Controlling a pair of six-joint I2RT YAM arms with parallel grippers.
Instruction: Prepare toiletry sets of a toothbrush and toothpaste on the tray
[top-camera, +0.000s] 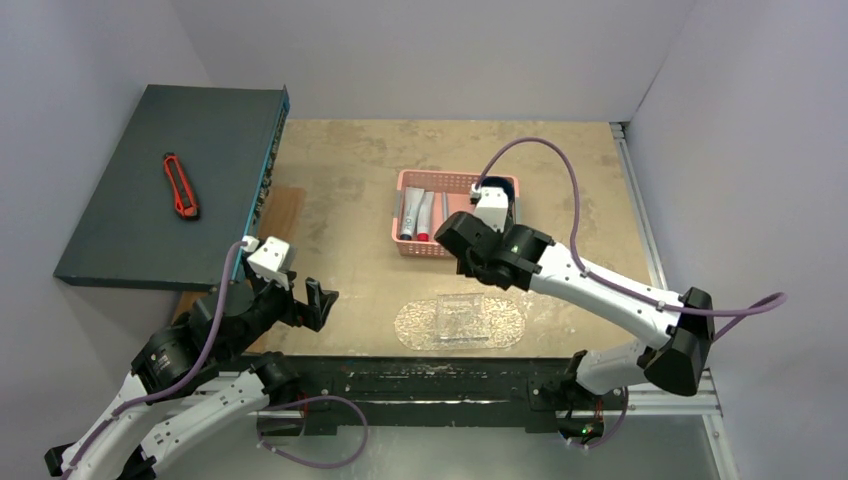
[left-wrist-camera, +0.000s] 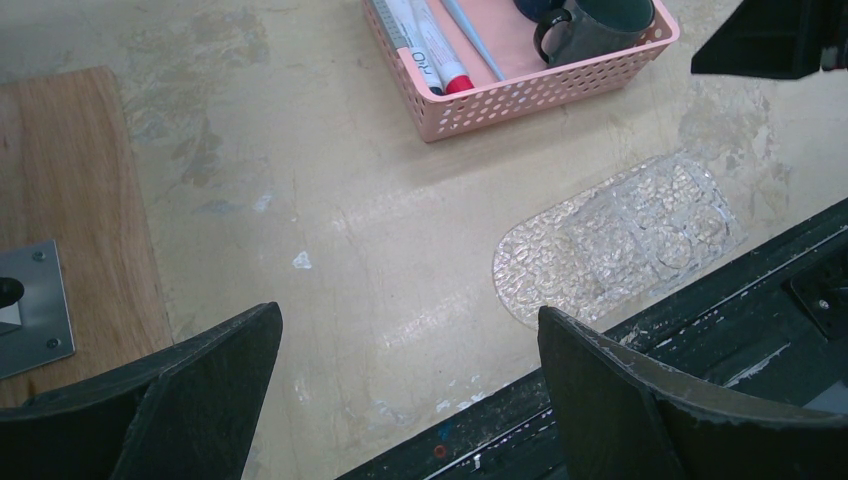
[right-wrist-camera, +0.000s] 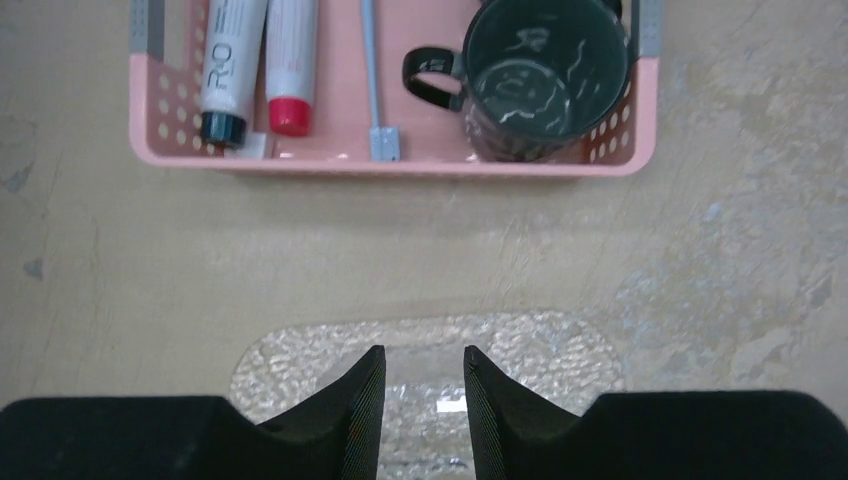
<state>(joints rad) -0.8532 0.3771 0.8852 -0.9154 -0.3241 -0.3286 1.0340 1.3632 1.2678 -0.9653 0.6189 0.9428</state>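
While the right gripper (right-wrist-camera: 415, 355) hangs over the bare table with its two fingers a narrow gap apart and nothing between them, every piece of the toiletry sets lies ahead of it in the pink basket (right-wrist-camera: 150, 150). The clear, bumpy tray (right-wrist-camera: 300, 370) sits directly beneath and just behind the fingertips, with a clear, rectangular plastic box on it. The dark green mug (right-wrist-camera: 540, 80) stands upright ahead and to the right, pressed into the basket's near right corner, its handle pointing left. The pale-blue toothbrush (right-wrist-camera: 372, 60) lies almost straight ahead, head toward the gripper. Further left lie a red-capped tube (right-wrist-camera: 290, 60) and a dark-capped tube (right-wrist-camera: 228, 70), caps toward the gripper.

The step in hand appears to be the first pick from the basket. If the mug goes first, a pinch on its rim looks safest: one finger inside, one outside, taken on the handle side, since the basket walls crowd the other sides. The gap would need widening only slightly for that. The mug should be lifted straight up to clear the basket wall, then drawn back onto the tray.

The left gripper (left-wrist-camera: 410, 320) hovers well off to the left, fingers spread wide and empty.
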